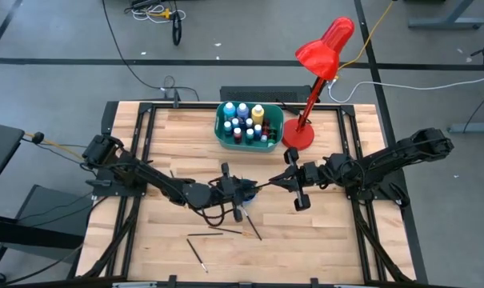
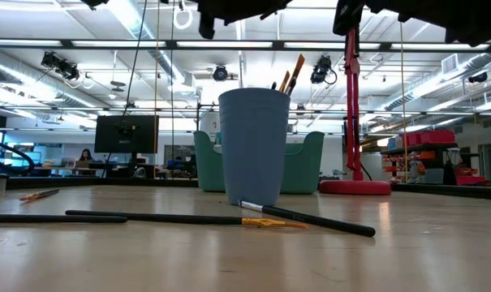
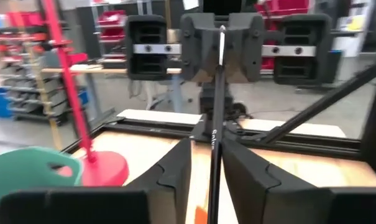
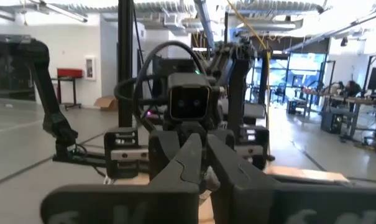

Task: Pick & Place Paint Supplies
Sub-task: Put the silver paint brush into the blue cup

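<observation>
A thin black paintbrush [image 1: 266, 186] hangs level in the air between my two grippers, above the middle of the table. My right gripper [image 1: 282, 182] is shut on its right end. My left gripper [image 3: 206, 146] is open by a narrow gap, and the brush shaft [image 3: 214, 134] runs between its fingers. A grey-blue cup [image 2: 253, 146] stands on the table with brushes [image 2: 294, 73] sticking out of it. The small paint bottles [image 1: 246, 120] stand in the teal tub [image 1: 222, 132]. More brushes [image 1: 198, 250] lie loose on the table. My right gripper pinches the brush's end [image 3: 221, 38] between its two fingers. It comes in level from the table's right side, with the fingers lying roughly along the brush. The brush is lifted clear of the table and about level, and its other end reaches between my left gripper's fingers.
The red desk lamp stands on its base [image 1: 298, 136] right of the tub, with its stem [image 3: 69, 93] leaning up over the far edge. Several brushes [image 2: 306, 219] lie on the wood in front of the cup, near the table's near edge.
</observation>
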`<state>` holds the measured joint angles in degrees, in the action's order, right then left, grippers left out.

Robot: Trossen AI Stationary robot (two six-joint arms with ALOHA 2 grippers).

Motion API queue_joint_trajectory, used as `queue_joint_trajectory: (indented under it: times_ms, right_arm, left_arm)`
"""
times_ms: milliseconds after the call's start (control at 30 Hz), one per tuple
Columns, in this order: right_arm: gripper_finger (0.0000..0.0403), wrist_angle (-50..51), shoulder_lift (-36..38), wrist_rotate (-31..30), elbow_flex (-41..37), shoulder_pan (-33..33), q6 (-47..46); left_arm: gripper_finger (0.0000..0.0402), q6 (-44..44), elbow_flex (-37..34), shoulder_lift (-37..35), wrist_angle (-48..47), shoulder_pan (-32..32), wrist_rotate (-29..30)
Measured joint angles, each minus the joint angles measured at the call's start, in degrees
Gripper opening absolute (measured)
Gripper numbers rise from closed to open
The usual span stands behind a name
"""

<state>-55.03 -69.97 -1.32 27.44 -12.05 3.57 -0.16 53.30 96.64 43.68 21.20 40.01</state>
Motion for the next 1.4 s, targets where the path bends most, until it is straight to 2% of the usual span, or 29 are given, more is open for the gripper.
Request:
queue_joint_trajectory:
  times_ms: [133, 267, 400, 500, 667, 733, 833, 900, 1133, 1400]
  right_arm:
    - [0.0008, 2.38, 0.00, -0.79, 0.00, -0.07, -0.16]
    - [0.0008, 6.03, 0.00, -2.51, 0.00, -0.07, -1.73]
    - [0.0008, 9.08, -0.02, -2.60, 0.00, -0.07, -3.40]
    - [0.0008, 10.01, -0.01, -2.60, 0.00, -0.07, -3.39]
    - [0.0008, 12.81, 0.00, -3.59, 1.38, -0.07, -3.17]
    - [0.0007, 18.90, -0.01, -4.63, 4.05, -0.04, -3.12]
    - [0.0007, 30.09, -0.16, -6.97, 9.47, -0.04, -1.97]
    - [0.0007, 34.94, -0.83, -8.17, 12.83, -0.04, -1.43]
    - [0.0006, 43.72, -6.38, -8.37, 21.99, -0.04, -4.65]
    - [0.0006, 49.25, -16.18, -8.24, 28.98, 0.00, -6.15]
  left_arm:
    - [0.0131, 2.86, 0.00, 0.00, 0.10, 1.71, 6.12]
    - [0.0151, 6.91, -0.04, -1.85, -0.79, 4.00, 8.20]
    - [0.0163, 7.55, -0.02, -6.60, -7.38, 7.03, 11.17]
    - [0.0164, 4.58, -0.02, -10.73, -16.81, 9.08, 12.13]
    - [0.0160, 1.95, 0.00, -15.66, -28.24, 10.69, 11.43]
    - [0.0159, 0.89, 0.00, -17.65, -34.52, 10.70, 9.41]
    - [0.0159, -5.13, -0.05, -20.06, -44.96, 9.90, 3.57]
    - [0.0160, -8.70, -0.87, -20.97, -48.72, 9.16, 1.89]
    - [0.0155, -8.40, -7.21, -21.28, -49.12, 8.05, 3.74]
    - [0.0154, -6.19, -7.76, -22.16, -47.39, 5.73, 1.62]
